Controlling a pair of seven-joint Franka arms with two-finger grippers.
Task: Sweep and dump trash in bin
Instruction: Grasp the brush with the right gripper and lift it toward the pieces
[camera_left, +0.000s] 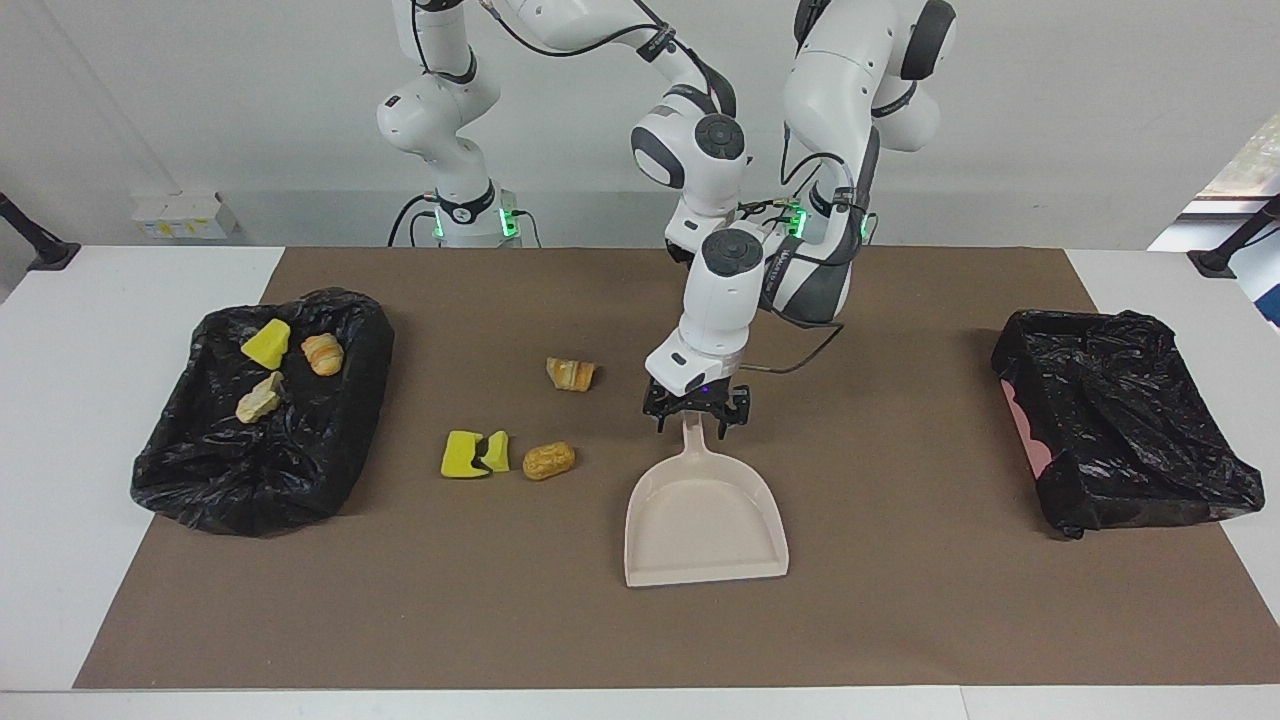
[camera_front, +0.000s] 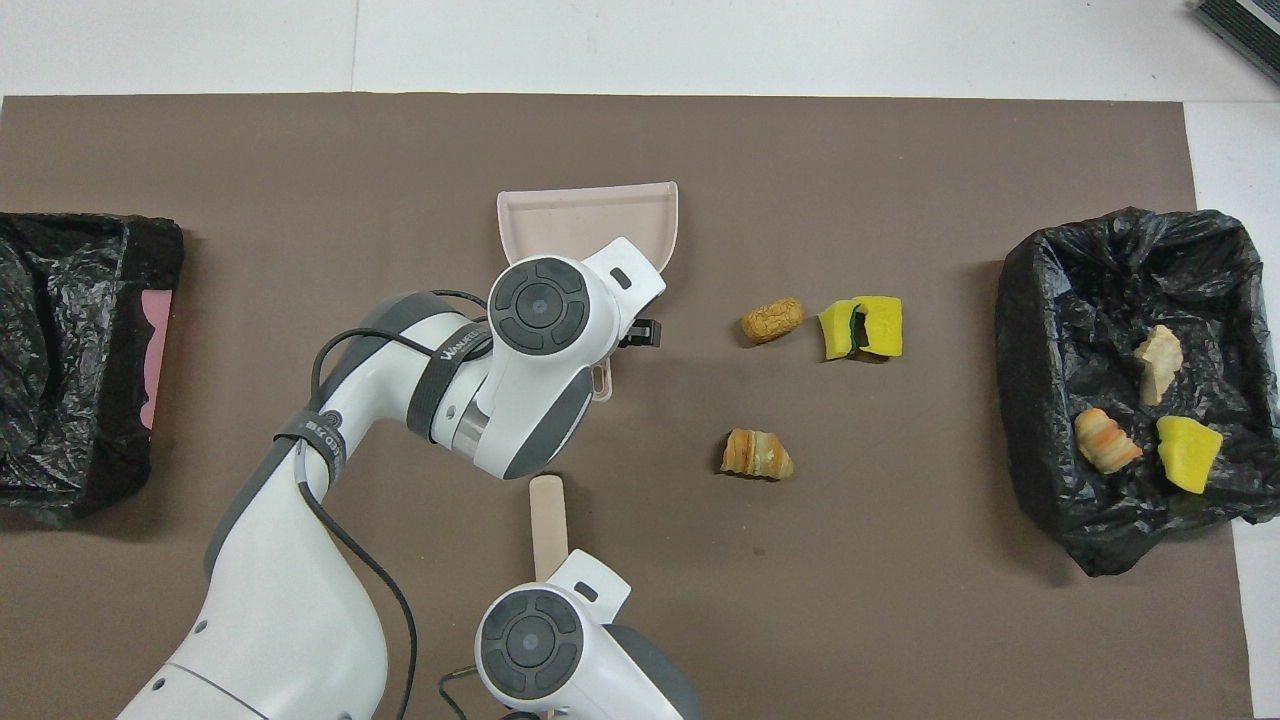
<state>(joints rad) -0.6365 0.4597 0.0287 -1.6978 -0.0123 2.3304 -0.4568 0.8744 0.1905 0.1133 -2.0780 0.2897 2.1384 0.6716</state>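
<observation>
Two white arms over a brown mat (camera_left: 900, 620) on a white table (camera_left: 80, 480).
Facing view: pale wall; left gripper (camera_left: 697, 412), fingers apart, straddles the beige plastic dustpan (camera_left: 705, 520) handle. Overhead view: right gripper, itself hidden, closing on the beige brush (camera_front: 548, 510); four bits of trash (camera_front: 860, 326) on the mat, three in the black-bagged bin (camera_front: 1120, 540).

One camera sits high across the counter (camera_left: 60, 420) and faces the robots, taking in both arm bases, the wall and the whole brown mat (camera_left: 900, 620) from a fair way off. The other hangs high above the robots' own end and looks forward and steeply down (half a turn from the first), closer in, with the arms entering from the bottom edge. Both share the mat, the dustpan (camera_left: 705, 520) (camera_front: 560, 215), the loose scraps and the two black-lined bins.
</observation>
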